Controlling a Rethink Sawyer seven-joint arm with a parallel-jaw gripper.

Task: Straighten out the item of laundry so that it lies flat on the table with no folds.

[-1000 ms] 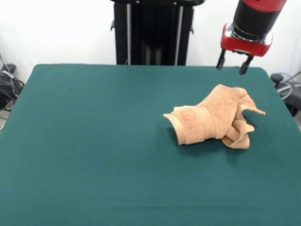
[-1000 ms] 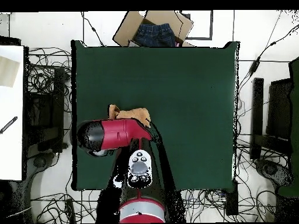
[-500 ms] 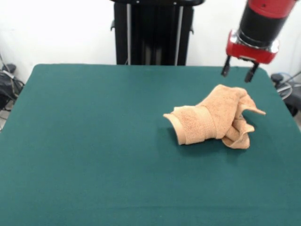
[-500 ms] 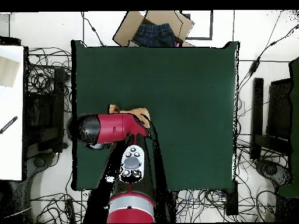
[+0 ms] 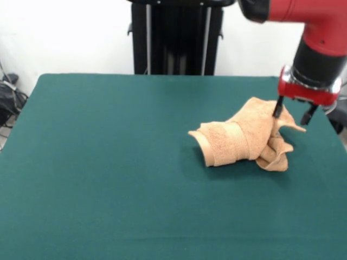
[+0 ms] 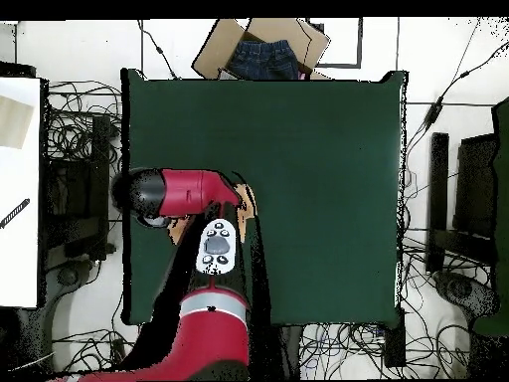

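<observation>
While the towel lies crumpled and folded on the green worktop near its right edge in the front view, the gripper is held open. One fingertip is seen against the towel's upper right part, the other beyond its edge.

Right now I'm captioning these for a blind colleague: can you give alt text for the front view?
A crumpled orange-tan towel lies bunched on the right side of a green table. A red and black robot arm reaches down from the upper right, its open gripper at the towel's right-hand peak, one finger at the cloth.
</observation>
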